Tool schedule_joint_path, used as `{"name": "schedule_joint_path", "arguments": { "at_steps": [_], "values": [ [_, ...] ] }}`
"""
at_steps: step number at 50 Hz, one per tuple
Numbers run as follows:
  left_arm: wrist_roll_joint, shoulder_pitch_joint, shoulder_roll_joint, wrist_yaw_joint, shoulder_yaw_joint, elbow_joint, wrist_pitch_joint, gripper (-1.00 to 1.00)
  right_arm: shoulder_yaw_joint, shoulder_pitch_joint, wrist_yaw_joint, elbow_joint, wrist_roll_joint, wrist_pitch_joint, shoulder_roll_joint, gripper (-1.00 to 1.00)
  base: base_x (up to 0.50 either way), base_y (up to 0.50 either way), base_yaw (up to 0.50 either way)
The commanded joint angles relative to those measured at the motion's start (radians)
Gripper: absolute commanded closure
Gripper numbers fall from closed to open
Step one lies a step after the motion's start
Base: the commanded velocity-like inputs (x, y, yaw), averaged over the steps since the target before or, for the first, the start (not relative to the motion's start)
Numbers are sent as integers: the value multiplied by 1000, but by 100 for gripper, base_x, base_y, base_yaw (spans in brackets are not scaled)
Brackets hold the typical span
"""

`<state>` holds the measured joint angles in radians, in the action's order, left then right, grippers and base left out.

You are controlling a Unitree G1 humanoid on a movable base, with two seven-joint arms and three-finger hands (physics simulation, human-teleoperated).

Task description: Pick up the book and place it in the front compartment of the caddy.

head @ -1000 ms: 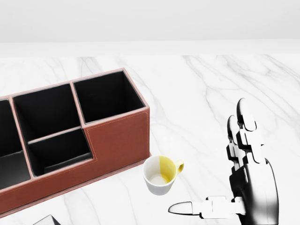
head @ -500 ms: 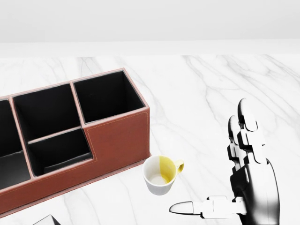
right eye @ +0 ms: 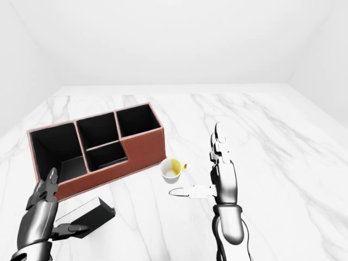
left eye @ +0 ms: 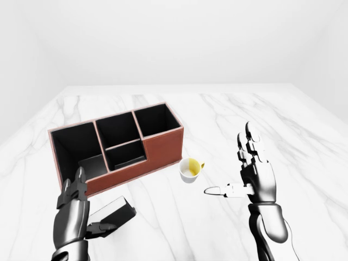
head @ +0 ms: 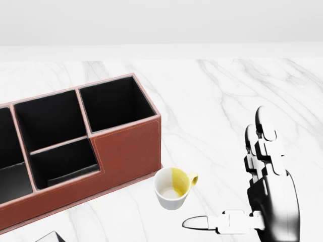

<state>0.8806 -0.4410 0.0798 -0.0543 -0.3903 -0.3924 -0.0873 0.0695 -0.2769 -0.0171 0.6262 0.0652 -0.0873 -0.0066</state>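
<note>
Marble table fills my left-eye view, white with grey veins. On it sits the brown caddy with dark compartments, toward the view's left. Just right of its lower corner stands a small white cup with a yellow handle, apart from the caddy wall. My left hand rises at the bottom left, its fingers extended upward and its thumb turned toward the book, a dark slab standing on its edge on the table below the caddy. I see the hand as released, beside the book rather than clasped around it. My right hand stands upright to the right of the cup, fingers straight up and thumb pointing left toward the cup, holding nothing.

In my head view the caddy takes the left half, the cup sits just below its right corner, and only a dark corner of the book shows at the bottom left edge. The right hand is at the lower right, spread open.

My right-eye view gives the same layout, with the book standing near the left hand's thumb.
</note>
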Motion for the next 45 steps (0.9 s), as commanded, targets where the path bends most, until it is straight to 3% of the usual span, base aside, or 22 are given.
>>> {"name": "schedule_joint_path", "arguments": {
  "at_steps": [1, 14, 27, 38, 39, 40, 41, 44, 45],
  "values": [
    [57, -13, -12, 37, 13, 35, 0, -100, 2, 4, -1, -3, 0, 0, 1, -100, 0, 0, 0],
    [134, -23, -34, 83, 19, 88, 0, -100, 14, 3, -4, -1, 5, 0, -2, -100, 0, 0, 0],
    [150, -20, -46, 81, 27, 110, 0, -100, 16, 0, -5, 2, 7, 0, -3, -100, 0, 0, 0],
    [196, -11, -73, 110, 68, 155, 0, -100, 18, 4, -8, -3, 8, 0, -3, -100, 0, 0, 0],
    [220, -5, -80, 131, 76, 176, 0, -70, 18, 3, -8, -1, 7, 0, -3, -100, 0, 0, 0],
    [225, -4, -85, 133, 82, 183, 0, -58, 17, 3, -8, -1, 7, 0, -4, -100, 0, 0, 0],
    [232, -4, -91, 137, 88, 187, 0, -16, 17, 2, -8, 0, 7, 0, -4, -100, 0, 0, 0],
    [249, 0, -104, 153, 103, 208, 0, -18, 17, 4, -7, -1, 8, 0, -4, -100, 0, 0, 0],
    [254, 2, -110, 158, 110, 217, 0, -8, 16, 4, -8, -1, 7, 0, -3, -100, 0, 0, 0]
  ]
}}
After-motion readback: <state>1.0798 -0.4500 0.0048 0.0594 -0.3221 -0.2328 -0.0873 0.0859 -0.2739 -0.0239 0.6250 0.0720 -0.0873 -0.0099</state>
